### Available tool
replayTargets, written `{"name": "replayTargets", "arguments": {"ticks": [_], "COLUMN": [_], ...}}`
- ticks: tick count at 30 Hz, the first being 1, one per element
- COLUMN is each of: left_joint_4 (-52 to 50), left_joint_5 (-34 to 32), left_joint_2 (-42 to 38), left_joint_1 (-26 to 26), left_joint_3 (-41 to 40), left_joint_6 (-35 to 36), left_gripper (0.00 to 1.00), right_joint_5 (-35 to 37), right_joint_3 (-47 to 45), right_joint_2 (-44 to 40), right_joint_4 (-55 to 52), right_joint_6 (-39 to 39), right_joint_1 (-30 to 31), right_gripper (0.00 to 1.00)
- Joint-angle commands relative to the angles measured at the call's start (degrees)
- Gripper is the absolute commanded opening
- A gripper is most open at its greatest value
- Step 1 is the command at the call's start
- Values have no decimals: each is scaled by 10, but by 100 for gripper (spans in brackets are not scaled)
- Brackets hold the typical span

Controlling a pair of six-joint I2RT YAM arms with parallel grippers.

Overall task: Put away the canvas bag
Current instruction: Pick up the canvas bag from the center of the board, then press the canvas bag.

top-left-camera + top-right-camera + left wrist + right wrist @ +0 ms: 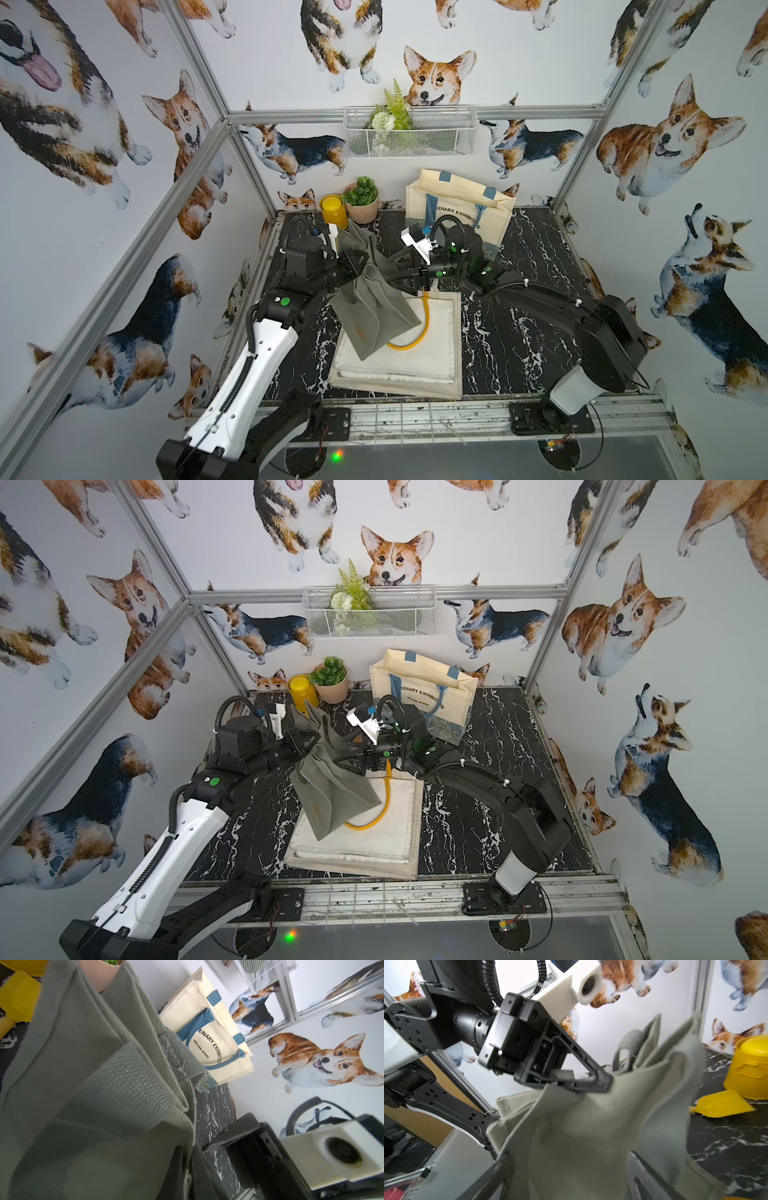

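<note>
The grey-green canvas bag point(374, 307) hangs crumpled above a stack of folded cream bags point(415, 357), its lower corner resting on the stack. My left gripper point(357, 259) is shut on the bag's upper edge by a webbing strap; the right wrist view shows its closed fingers point(591, 1082) pinching the fabric. My right gripper point(392, 274) reaches in from the right, open. Its fingers stand wide on either side of the bag's cloth point(591, 1126). In the left wrist view the bag point(93, 1084) fills most of the frame but my left jaws show at the bottom.
An open cream tote point(461, 208) with blue handles stands at the back of the black marble table point(519, 332). A yellow canister point(332, 210) and a potted plant point(361, 199) sit at the back left. A wire basket point(409, 131) hangs on the rear wall. A yellow handle point(419, 328) loops over the folded stack.
</note>
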Motion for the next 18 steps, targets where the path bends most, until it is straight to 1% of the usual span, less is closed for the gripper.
{"name": "replayTargets", "arguments": {"ticks": [1,3,6,8,9,10,11,14,18], "left_joint_4": [4,-6,6,19,22,22,25,32,40], "left_joint_5": [-60,-95,-116,-120,-119,-120,-118,-121,-143], "left_joint_2": [-34,-48,-63,-66,-66,-65,-64,-65,-73], "left_joint_1": [3,5,9,10,10,10,11,10,10], "left_joint_3": [20,25,19,12,11,11,10,7,2], "left_joint_6": [-71,-105,-157,-193,-206,-218,-228,-242,-258], "left_gripper": [0,0,0,0,0,0,0,0,0], "right_joint_5": [62,65,62,78,93,106,114,156,179], "right_joint_3": [-48,-60,-62,-66,-71,-77,-81,-90,-77], "right_joint_2": [-80,-125,-166,-175,-175,-172,-167,-152,-127], "right_joint_4": [-47,-102,-177,-199,-196,-185,-171,-119,-100], "right_joint_6": [-105,-168,-248,-283,-287,-288,-288,-278,-275], "right_joint_1": [-16,-15,8,33,43,51,59,80,112], "right_gripper": [89,90,91,92,93,98,100,100,100]}}
